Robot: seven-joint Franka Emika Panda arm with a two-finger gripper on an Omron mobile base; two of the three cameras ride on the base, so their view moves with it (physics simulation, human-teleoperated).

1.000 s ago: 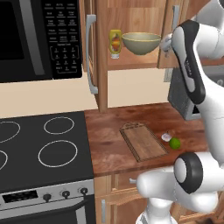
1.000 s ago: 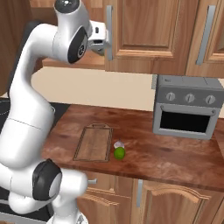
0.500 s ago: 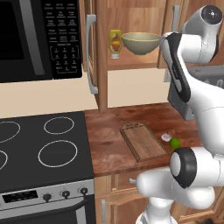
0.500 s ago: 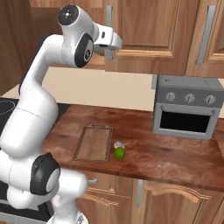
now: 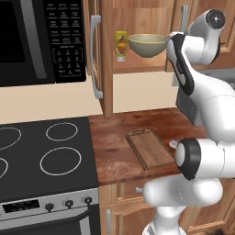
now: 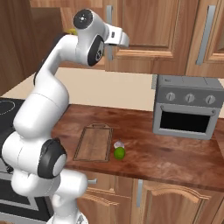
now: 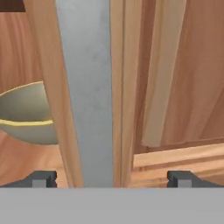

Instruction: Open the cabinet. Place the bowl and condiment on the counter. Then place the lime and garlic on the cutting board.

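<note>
Up at the medium-brown wooden wall cabinet (image 5: pixel 137 27), my gripper (image 7: pixel 111 178) is spread wide, its 2 dark fingertips (image 7: pixel 41 178) standing on either side of the long silver bar handle (image 7: pixel 85 92) without pinching it. Seen from my hand, that handle runs straight up between my fingers, with the edge of the door just beside it.

The cabinet's left door (image 5: pixel 94 55) stands swung out toward the black microwave (image 5: pixel 41 39), and the shelf inside shows. On that shelf the slim yellow condiment bottle with the red-orange label (image 5: pixel 120 45) stands upright just to the left of the wide olive-beige bowl with the paler rim (image 5: pixel 147 45); I cannot tell whether they touch.

Below, on the reddish-brown wood-grain counter (image 6: pixel 175 153), the flat brown wooden cutting board with its short handle tab (image 6: pixel 94 143) lies near the front edge. The small bright green lime (image 6: pixel 119 152) sits just right of the board, off it, and the pale white-pinkish garlic bulb (image 6: pixel 118 145) sits right behind the lime, close against it. A grey toaster oven (image 6: pixel 188 106) stands further right on the counter.
</note>
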